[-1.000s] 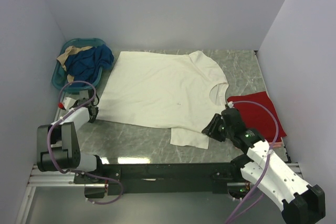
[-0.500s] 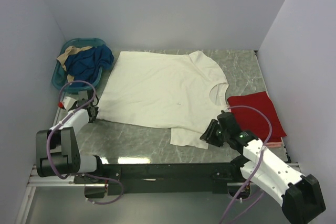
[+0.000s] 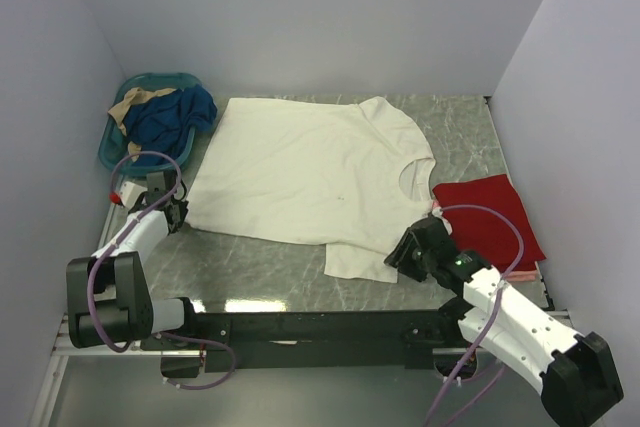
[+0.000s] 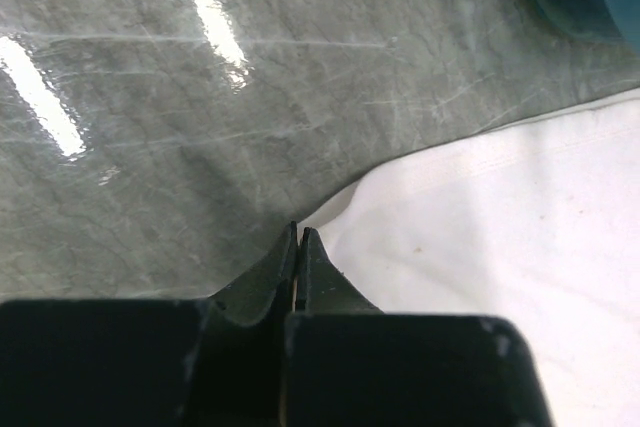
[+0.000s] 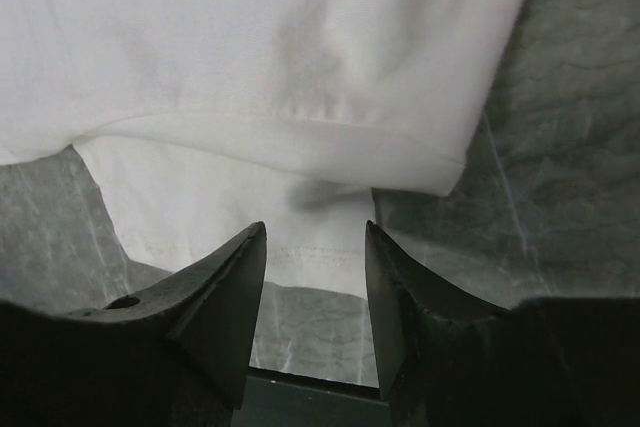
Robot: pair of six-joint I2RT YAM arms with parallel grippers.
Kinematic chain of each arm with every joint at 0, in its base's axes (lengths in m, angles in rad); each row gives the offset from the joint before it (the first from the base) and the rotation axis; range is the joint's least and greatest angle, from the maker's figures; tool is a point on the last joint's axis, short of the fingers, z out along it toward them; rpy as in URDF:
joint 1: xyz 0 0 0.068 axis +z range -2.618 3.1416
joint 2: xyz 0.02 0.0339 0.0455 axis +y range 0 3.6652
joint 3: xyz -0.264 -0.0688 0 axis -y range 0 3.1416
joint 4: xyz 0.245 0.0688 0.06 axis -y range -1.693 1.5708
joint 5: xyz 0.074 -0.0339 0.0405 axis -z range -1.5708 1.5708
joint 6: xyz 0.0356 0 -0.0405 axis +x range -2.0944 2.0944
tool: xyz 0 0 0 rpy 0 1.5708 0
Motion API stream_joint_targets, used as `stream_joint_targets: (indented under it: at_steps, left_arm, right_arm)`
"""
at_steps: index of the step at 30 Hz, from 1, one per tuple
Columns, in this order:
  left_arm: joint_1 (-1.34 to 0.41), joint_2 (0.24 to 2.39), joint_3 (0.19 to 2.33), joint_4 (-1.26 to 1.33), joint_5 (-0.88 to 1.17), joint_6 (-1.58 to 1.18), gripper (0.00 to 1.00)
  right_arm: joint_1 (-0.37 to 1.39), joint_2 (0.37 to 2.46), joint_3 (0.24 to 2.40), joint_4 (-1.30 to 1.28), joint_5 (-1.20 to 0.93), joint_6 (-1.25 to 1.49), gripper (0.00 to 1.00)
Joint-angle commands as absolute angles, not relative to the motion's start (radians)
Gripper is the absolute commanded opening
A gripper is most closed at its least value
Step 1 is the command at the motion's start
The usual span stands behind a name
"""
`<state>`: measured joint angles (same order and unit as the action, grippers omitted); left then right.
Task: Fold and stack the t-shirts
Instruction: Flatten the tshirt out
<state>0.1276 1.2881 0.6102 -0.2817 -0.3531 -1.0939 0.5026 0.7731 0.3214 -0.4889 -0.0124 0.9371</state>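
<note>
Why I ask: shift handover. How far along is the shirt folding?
Done: red t-shirt lies folded at the right. In hand: cream t-shirt spread flat, left gripper shut at its hem corner, right gripper open over the sleeve. Left: folding it, stacking.

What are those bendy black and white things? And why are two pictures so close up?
Those are two robot arms bolted to a grey table. One picture looks down from above. The other two come from little cameras on the arms' wrists, so you see their own black fingers close up. On the table lies a big white t-shirt, spread flat, with a red t-shirt beside it. A teal basket in the far corner holds blue cloth. The left gripper is pinched shut on a corner of the white t-shirt. The right gripper is open at the shirt's sleeve, holding nothing.
</note>
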Motion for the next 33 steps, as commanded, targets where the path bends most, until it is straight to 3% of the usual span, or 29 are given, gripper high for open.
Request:
stream_joint_targets:
  at_steps: [1, 13, 20, 23, 24, 28, 33]
  left_arm:
    - [0.126, 1.253, 0.611, -0.247, -0.325, -1.098, 0.01]
    - [0.127, 1.236, 0.597, -0.232, -0.324, -1.092, 0.01]
    - [0.129, 1.227, 0.594, -0.238, -0.328, -1.088, 0.01]
    - [0.127, 1.22, 0.594, -0.238, -0.328, -1.091, 0.01]
    - [0.129, 1.218, 0.592, -0.238, -0.328, -1.089, 0.01]
    - [0.127, 1.216, 0.595, -0.247, -0.334, -1.089, 0.01]
    - [0.13, 1.193, 0.592, -0.267, -0.351, -1.094, 0.01]
  right_arm:
    - [0.512, 0.729, 0.35, -0.584, 0.074, 0.979, 0.52]
    - [0.6, 0.867, 0.35, -0.551, 0.086, 1.035, 0.52]
    - [0.643, 0.864, 0.325, -0.543, 0.097, 1.081, 0.45]
    - [0.65, 0.833, 0.304, -0.529, 0.084, 1.089, 0.33]
    - [0.649, 0.83, 0.299, -0.509, 0.077, 1.082, 0.23]
    - [0.649, 0.838, 0.29, -0.48, 0.052, 1.063, 0.01]
    - [0.647, 0.783, 0.311, -0.531, 0.049, 1.046, 0.0]
